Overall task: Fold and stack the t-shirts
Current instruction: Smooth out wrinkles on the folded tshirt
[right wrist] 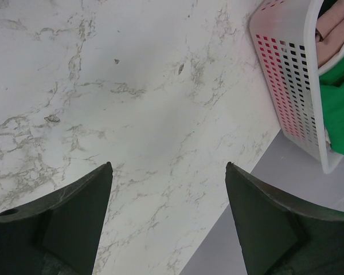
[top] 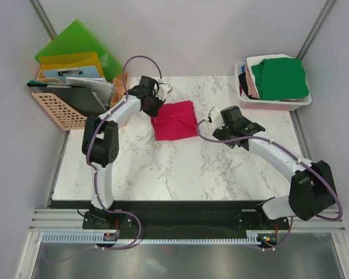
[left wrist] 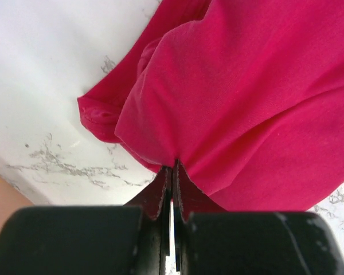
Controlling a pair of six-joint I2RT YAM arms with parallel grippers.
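A crimson-pink t-shirt [top: 174,120] lies folded into a rough square on the marble table, back centre. My left gripper [top: 153,106] is at its left edge and is shut on a pinch of the cloth; the left wrist view shows the pink shirt [left wrist: 258,97] bunched into the closed fingertips [left wrist: 173,169]. My right gripper [top: 216,123] hovers just right of the shirt, open and empty, over bare marble [right wrist: 160,114]. A green t-shirt [top: 279,78] tops white, beige-pink and black ones in the basket.
A white-and-pink basket [top: 273,104] stands at the back right, and shows in the right wrist view [right wrist: 286,86] near the table's right edge. An orange basket [top: 61,110] with green and yellow folders [top: 75,43] stands at the back left.
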